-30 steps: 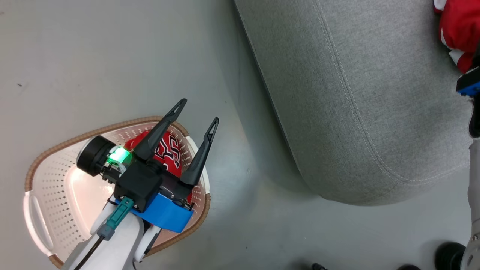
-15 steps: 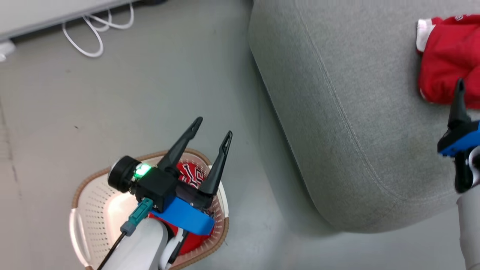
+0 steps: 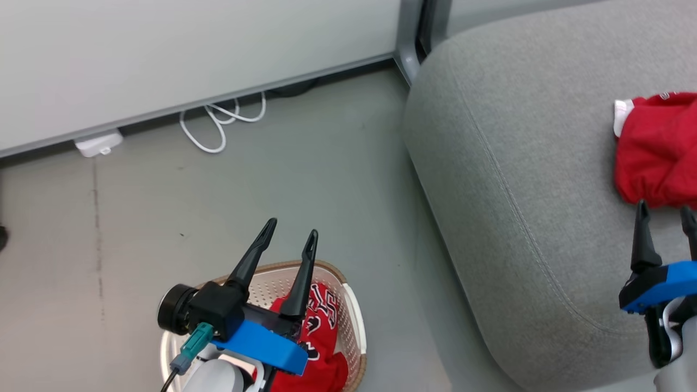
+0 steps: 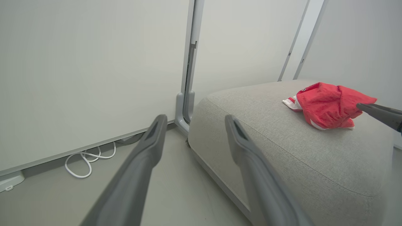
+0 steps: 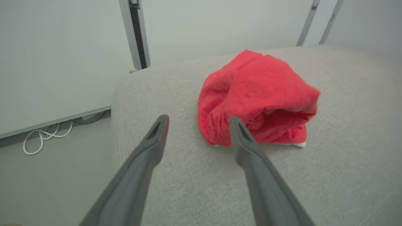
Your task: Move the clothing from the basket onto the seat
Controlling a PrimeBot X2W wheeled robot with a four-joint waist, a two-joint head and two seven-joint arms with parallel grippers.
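Observation:
One red jersey point(image 3: 656, 149) lies crumpled on the grey seat point(image 3: 523, 179), also seen in the left wrist view as clothing point(image 4: 326, 105) and in the right wrist view as a red heap point(image 5: 256, 100). My right gripper point(image 3: 665, 213) stands open just short of it, nothing between its fingers. A second red jersey point(image 3: 321, 337) with black numerals lies in the cream basket point(image 3: 348, 310) at the bottom of the head view. My left gripper point(image 3: 288, 234) hovers open above the basket, empty.
A pale wall panel point(image 3: 190, 54) runs along the back with a white cable point(image 3: 218, 122) coiled on the grey floor point(image 3: 163, 207) beneath it. A metal post point(image 3: 411, 38) stands at the seat's far corner.
The head camera has tilted up, bringing the wall and cable into view. My right gripper has finished opening and drawn back from the jersey on the seat. The left gripper stays open.

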